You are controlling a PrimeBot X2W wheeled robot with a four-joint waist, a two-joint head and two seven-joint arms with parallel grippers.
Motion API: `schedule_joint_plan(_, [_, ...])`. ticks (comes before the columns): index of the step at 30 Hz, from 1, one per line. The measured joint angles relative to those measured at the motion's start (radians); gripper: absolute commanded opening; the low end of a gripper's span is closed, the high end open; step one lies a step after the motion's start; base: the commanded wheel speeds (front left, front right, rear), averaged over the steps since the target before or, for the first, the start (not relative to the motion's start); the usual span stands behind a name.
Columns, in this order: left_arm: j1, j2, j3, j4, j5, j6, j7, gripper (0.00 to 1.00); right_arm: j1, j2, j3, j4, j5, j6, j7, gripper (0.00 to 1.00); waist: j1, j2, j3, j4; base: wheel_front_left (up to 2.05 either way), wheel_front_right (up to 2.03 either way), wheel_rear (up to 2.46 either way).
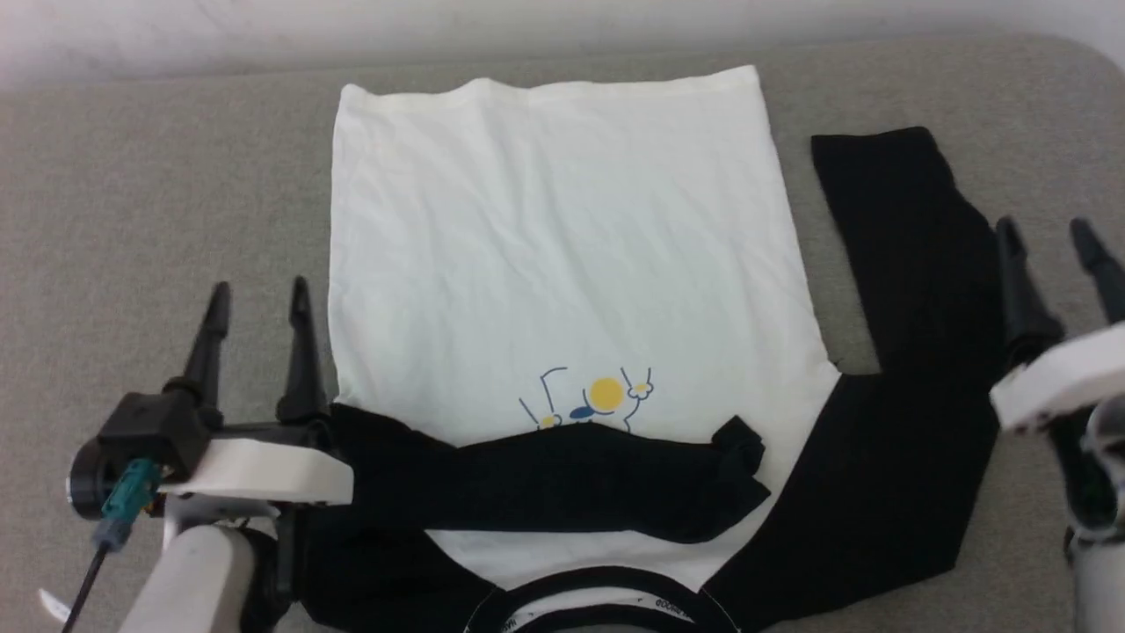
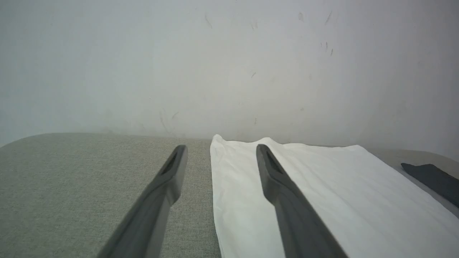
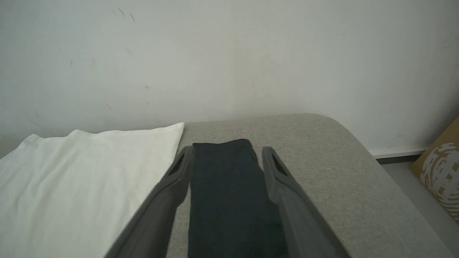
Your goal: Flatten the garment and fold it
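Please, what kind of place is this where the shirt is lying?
Probably a plain indoor room set up for folding: a grey fabric-covered surface against a scuffed pale wall, and what looks like a cardboard box beside it.

Tool (image 2: 221, 147) spread, straddling garment (image 2: 340, 193) edge

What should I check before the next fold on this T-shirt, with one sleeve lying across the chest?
1. Jaws of the left gripper open and empty: ok.
2. Jaws of the right gripper open and empty: ok.
3. White body of the garment flat: ok, light creases only.
4. The left-side sleeve folded across the chest: ok, cuff end slightly bunched.
5. The right-side sleeve folded in: not ok, it lies spread on the grey cushion.
6. Right gripper lined up with that sleeve: ok.
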Motion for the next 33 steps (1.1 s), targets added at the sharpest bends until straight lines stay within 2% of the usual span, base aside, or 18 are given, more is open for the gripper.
schedule_joint_plan(4, [0.014, -0.021, 0.047, -0.049, 0.046, 0.005, -0.004, 1.00, -0.142, -0.051, -0.038, 0.124, -0.018, 0.000, 0.080, 1.00, 0.0000, 0.0000, 0.040, 0.019, 0.00, 0.00, 0.00])
schedule_joint_plan(10, [0.016, -0.087, 0.134, -0.117, 0.109, -0.001, -0.005, 1.00, -0.354, -0.105, -0.048, 0.294, -0.031, 0.000, 0.205, 1.00, 0.0001, 0.0000, 0.118, 0.046, 0.00, 0.00, 0.00])
schedule_joint_plan(19, [0.005, -0.186, 0.176, -0.132, 0.191, -0.067, -0.005, 1.00, -0.564, -0.157, -0.039, 0.502, -0.090, 0.000, 0.296, 1.00, 0.0003, 0.0000, 0.241, 0.088, 0.00, 0.00, 0.00])
schedule_joint_plan(28, [-0.019, -0.236, 0.212, -0.111, 0.231, -0.132, -0.005, 1.00, -0.666, -0.187, -0.089, 0.618, -0.152, 0.000, 0.391, 1.00, -0.0002, 0.0000, 0.310, 0.140, 0.00, 0.00, 0.00])
schedule_joint_plan(29, [-0.019, -0.240, 0.220, -0.108, 0.232, -0.137, -0.005, 1.00, -0.672, -0.188, -0.092, 0.621, -0.153, 0.000, 0.397, 0.80, -0.0001, 0.0000, 0.312, 0.144, 0.00, 0.00, 0.00])
schedule_joint_plan(30, [-0.019, -0.245, 0.227, -0.107, 0.233, -0.140, -0.005, 1.00, -0.676, -0.188, -0.092, 0.622, -0.153, 0.000, 0.401, 0.40, 0.0000, 0.0000, 0.311, 0.146, 0.00, 0.00, 0.00])
schedule_joint_plan(31, [-0.019, -0.251, 0.236, -0.106, 0.233, -0.146, -0.005, 1.00, -0.677, -0.186, -0.092, 0.624, -0.150, 0.000, 0.403, 0.16, 0.0000, 0.0000, 0.309, 0.147, 0.00, 0.00, 0.00])
schedule_joint_plan(32, [-0.018, -0.254, 0.244, -0.106, 0.233, -0.147, -0.005, 1.00, -0.676, -0.184, -0.091, 0.627, -0.147, 0.000, 0.403, 0.00, -0.0001, 0.0000, 0.305, 0.147, 0.00, 0.00, 0.00])
schedule_joint_plan(33, [-0.017, -0.257, 0.250, -0.105, 0.233, -0.154, -0.005, 1.00, -0.673, -0.182, -0.088, 0.629, -0.141, 0.000, 0.403, 0.00, -0.0001, 0.0000, 0.300, 0.146, 0.00, 0.00, 0.00])
